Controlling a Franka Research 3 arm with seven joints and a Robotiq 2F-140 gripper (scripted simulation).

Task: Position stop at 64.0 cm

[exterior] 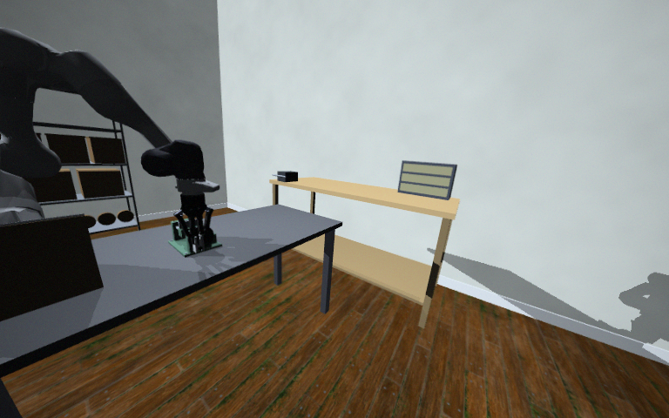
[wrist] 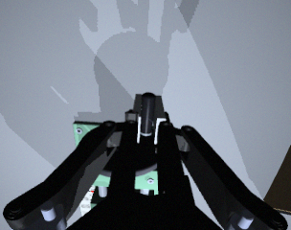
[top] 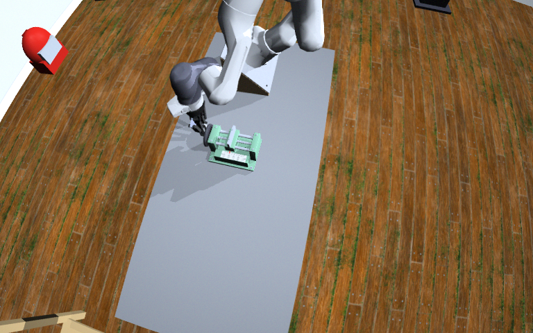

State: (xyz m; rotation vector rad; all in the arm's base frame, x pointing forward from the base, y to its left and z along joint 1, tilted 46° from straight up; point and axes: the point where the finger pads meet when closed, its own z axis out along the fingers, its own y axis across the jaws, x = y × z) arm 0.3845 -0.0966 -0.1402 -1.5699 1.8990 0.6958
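The green stop device [top: 231, 164] [exterior: 178, 246] [wrist: 150, 184] stands on the grey table. Its sliding stop [top: 231, 138] sits on the rods, nearer the handwheel end than the far end block. A red pointer [top: 230, 152] shows over the left part of the white scale [top: 239, 158]; the number cannot be read. The dark handwheel [top: 207, 135] is upright at the device's left end in the top view. My gripper [top: 202, 131] [exterior: 200, 243] [wrist: 147, 104] is beside it, shut on the dark handle [wrist: 147, 107] of the handwheel. The fingers hide much of the wheel in the wrist view.
The arm's base plate [top: 264, 74] is behind the device on the table [top: 227, 247] [exterior: 286, 219]. The table's long edge is close beside the gripper. A wooden bench [exterior: 369, 192] with a rack [exterior: 426, 179] stands farther off by the wall.
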